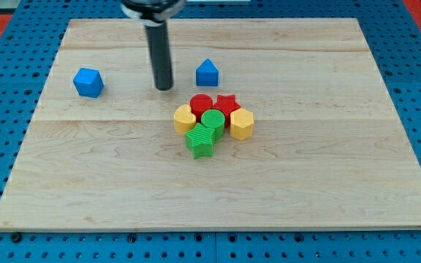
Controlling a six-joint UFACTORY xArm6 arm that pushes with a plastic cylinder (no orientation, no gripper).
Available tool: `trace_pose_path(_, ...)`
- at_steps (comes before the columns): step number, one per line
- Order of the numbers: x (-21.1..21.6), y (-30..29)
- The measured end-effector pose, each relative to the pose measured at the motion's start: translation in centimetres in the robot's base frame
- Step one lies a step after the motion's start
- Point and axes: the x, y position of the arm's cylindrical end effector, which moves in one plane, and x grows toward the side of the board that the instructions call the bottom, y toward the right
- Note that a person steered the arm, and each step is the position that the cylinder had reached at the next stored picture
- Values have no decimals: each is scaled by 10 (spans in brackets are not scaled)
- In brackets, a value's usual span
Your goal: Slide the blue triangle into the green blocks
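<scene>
Camera view: my tip sat apart from every block, at nine o'clock of the blue triangle; it is a bare rod without fingers. The green blocks lay at six o'clock of the triangle, clustered with red and yellow blocks. A blue cube stood far at nine o'clock.

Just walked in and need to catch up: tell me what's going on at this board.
My tip rests on the wooden board, touching no block. The blue triangle sits to its right in the view, the blue cube well to its left. Below lies a tight cluster: green cylinder, green star, red cylinder, red star, yellow blocks. The triangle is not yet against the greens.
</scene>
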Motion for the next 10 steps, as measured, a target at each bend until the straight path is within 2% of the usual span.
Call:
trace_pose_path(1, -19, 54)
trace_pose_path(2, -19, 118)
trace_pose_path(3, -33, 146)
trace_pose_path(4, -21, 225)
trace_pose_path(5, 19, 252)
trace_pose_path(6, 14, 228)
trace_pose_path(7, -35, 234)
trace_pose_path(8, -5, 203)
trace_pose_path(9, 46, 220)
trace_pose_path(10, 43, 220)
